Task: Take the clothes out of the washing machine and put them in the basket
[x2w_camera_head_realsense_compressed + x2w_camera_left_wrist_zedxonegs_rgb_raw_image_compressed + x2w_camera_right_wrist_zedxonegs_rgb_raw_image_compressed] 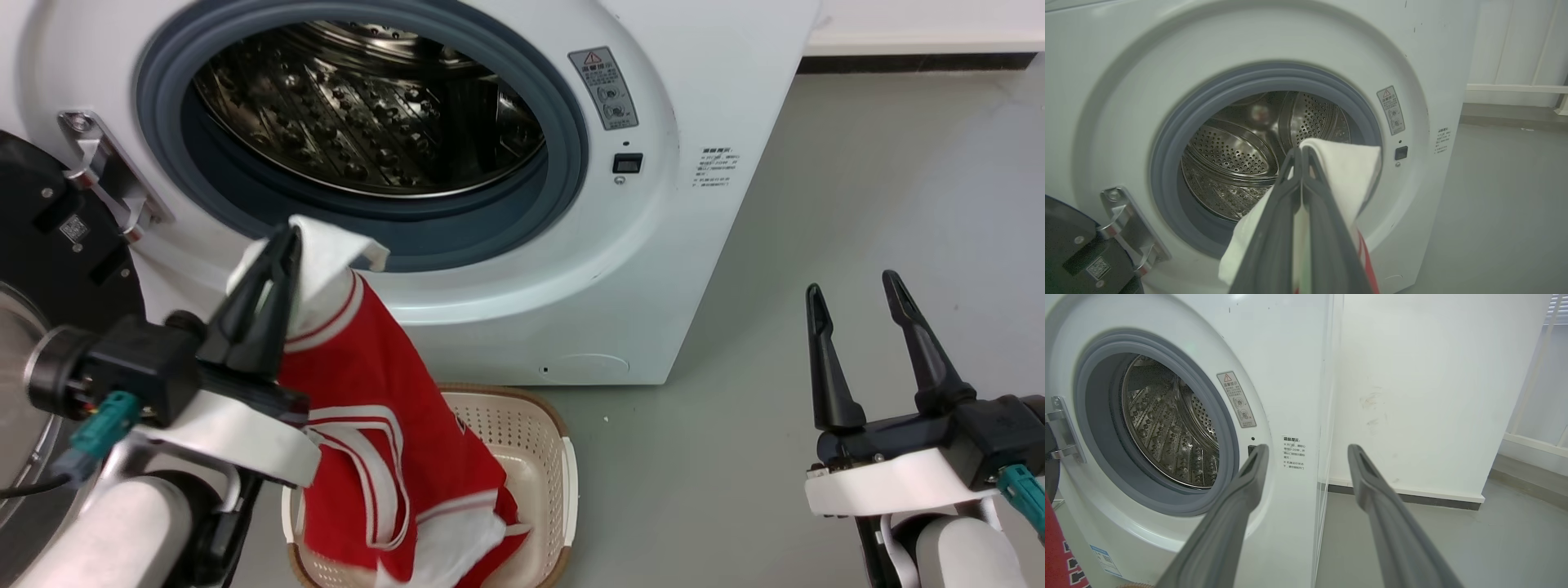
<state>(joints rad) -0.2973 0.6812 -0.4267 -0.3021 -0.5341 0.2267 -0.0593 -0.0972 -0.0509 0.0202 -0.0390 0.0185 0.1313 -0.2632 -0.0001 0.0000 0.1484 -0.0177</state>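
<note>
My left gripper (286, 241) is shut on the white top edge of the red clothes (384, 408), which hang down in front of the washing machine (653, 204) with their lower end resting in the cream basket (547, 457) on the floor. In the left wrist view the left gripper (1301, 152) pinches white fabric (1347, 175) before the open porthole; the steel drum (1233, 163) looks bare. My right gripper (853, 286) stands open over the floor at the right, holding nothing. In the right wrist view its fingers (1255, 461) are spread, beside the machine's front (1274, 375).
The black-framed door (49, 245) hangs open at the left, with its metal hinge (106, 171) on the machine front. Grey floor (882, 204) stretches to the right. A white wall (1433, 396) with a dark skirting stands behind the machine.
</note>
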